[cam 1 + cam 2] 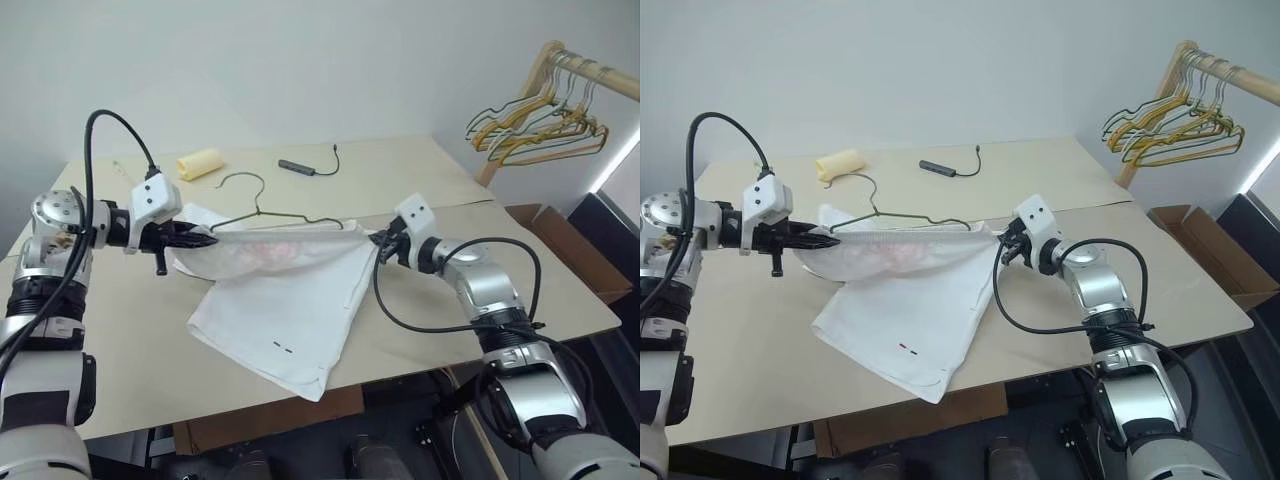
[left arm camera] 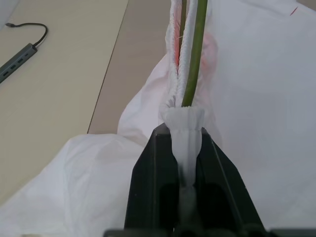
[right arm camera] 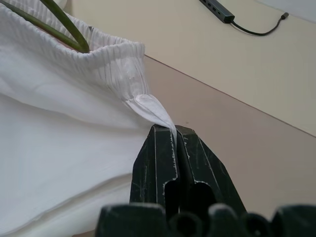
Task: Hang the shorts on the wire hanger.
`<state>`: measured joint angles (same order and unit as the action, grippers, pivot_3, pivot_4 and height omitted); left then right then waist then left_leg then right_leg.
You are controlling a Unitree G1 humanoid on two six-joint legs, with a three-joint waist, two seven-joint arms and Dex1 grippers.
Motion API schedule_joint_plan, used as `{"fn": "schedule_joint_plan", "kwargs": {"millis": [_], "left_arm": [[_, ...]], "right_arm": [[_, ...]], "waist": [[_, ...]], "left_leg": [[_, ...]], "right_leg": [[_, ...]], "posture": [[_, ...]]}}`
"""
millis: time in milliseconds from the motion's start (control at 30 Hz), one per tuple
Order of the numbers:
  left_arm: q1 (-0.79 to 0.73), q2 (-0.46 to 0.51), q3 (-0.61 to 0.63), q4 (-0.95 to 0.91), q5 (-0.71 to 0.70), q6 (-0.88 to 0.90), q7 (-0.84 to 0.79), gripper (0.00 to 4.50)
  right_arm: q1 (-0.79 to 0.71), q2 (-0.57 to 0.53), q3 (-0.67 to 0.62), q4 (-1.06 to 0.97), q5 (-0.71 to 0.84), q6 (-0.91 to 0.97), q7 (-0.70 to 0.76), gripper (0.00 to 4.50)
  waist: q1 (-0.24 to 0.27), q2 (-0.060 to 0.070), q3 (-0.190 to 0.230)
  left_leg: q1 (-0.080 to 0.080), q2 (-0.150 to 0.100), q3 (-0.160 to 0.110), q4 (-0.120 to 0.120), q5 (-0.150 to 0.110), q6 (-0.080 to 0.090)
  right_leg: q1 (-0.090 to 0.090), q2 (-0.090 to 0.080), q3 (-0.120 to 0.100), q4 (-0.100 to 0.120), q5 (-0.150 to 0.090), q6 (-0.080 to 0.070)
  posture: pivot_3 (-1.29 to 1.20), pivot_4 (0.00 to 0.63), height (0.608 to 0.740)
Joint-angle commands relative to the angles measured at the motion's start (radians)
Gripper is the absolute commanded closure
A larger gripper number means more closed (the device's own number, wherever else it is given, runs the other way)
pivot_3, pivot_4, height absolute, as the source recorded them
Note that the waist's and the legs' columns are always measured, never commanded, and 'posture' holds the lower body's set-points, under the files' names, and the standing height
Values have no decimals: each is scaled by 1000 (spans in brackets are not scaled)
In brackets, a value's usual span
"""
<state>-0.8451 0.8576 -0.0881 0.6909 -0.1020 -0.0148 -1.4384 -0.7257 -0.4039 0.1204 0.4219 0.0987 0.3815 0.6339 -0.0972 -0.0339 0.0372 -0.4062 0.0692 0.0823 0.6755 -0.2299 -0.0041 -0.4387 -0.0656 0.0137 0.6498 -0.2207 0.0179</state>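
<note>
Both jaws pinching shorts (image 1: pixel 290 300) waistband ends, wire hanger (image 1: pixel 275 213) between them

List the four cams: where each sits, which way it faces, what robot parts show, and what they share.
Left eye, right eye: head, forward and down over the table; both arms, left claw, right claw.
Left wrist: along its fingers, shut on the shorts beside the wire hanger.
Right wrist: along its fingers, pinching the waistband.
Shared: shorts, hanger; both wrists catch the black cable.
</note>
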Motion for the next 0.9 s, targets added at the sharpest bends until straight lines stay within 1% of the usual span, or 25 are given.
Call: {"fn": "schedule_joint_plan", "kwargs": {"millis": [33, 67, 167, 267, 367, 500, 633, 800, 900], "left_arm": [[12, 83, 4, -3, 20, 30, -56, 4464], [13, 86, -1, -6, 23, 34, -62, 4464], [-3, 78, -12, 11, 51, 37, -13, 4464], [-22, 62, -12, 30, 72, 36, 54, 4464], [-42, 48, -18, 54, 93, 13, 107, 4464], [-57, 23, 0, 53, 62, 0, 98, 4464], [-42, 9, 29, 6, -9, -27, 22, 4464], [-37, 4, 30, -6, -17, -35, 9, 4464], [-27, 10, 24, -9, -5, -42, 16, 4464]], "right_arm": [[1, -80, -37, -3, -86, -92, -93, 4446], [0, -83, -32, -12, -102, -123, -106, 4446], [-15, -93, -25, -84, -133, -192, -118, 4446], [-13, -118, 11, -154, -192, -267, -102, 4446], [-10, -126, 34, -217, -213, -314, -79, 4446], [-41, -128, 109, -289, -313, -354, -64, 4446], [-98, -101, 186, -284, -423, -360, -79, 4446], [-127, -56, 217, -286, -447, -358, -55, 4446], [-125, -50, 238, -288, -475, -389, -46, 4446]], "waist": [[-1, 0, 0], [-2, 0, 0], [0, 0, 0], [1, 0, 0], [2, 0, 0], [2, 0, 0], [-1, 0, 0], [0, 0, 0], [3, 0, 0]], "left_leg": [[0, 0, 0, 0, 0, 0], [0, 0, 0, 0, 0, 0], [0, 0, 0, 0, 0, 0], [0, 0, 0, 0, 0, 0], [0, 0, 0, 0, 0, 0], [0, 0, 0, 0, 0, 0], [0, 0, 1, 0, 0, 0], [0, 0, 1, 0, 0, 0], [0, 0, 1, 1, 0, 0]], "right_leg": [[0, 0, 0, 0, 0, 0], [0, 0, 0, 0, 0, 0], [0, 0, 0, 0, 0, 0], [0, 0, 0, 0, 0, 0], [0, 0, 0, 0, 0, 0], [0, 0, 0, 0, 0, 0], [-1, 0, 0, 0, 0, 0], [-1, 0, 0, 0, 0, 0], [0, 0, 0, 0, 0, 0]], "posture": [[-21, 0, 740], [-21, 0, 740], [-23, 0, 740], [-22, 0, 740], [-21, 0, 740], [-27, 0, 740], [-30, 0, 740], [-26, 0, 740], [-21, 0, 740]]}}
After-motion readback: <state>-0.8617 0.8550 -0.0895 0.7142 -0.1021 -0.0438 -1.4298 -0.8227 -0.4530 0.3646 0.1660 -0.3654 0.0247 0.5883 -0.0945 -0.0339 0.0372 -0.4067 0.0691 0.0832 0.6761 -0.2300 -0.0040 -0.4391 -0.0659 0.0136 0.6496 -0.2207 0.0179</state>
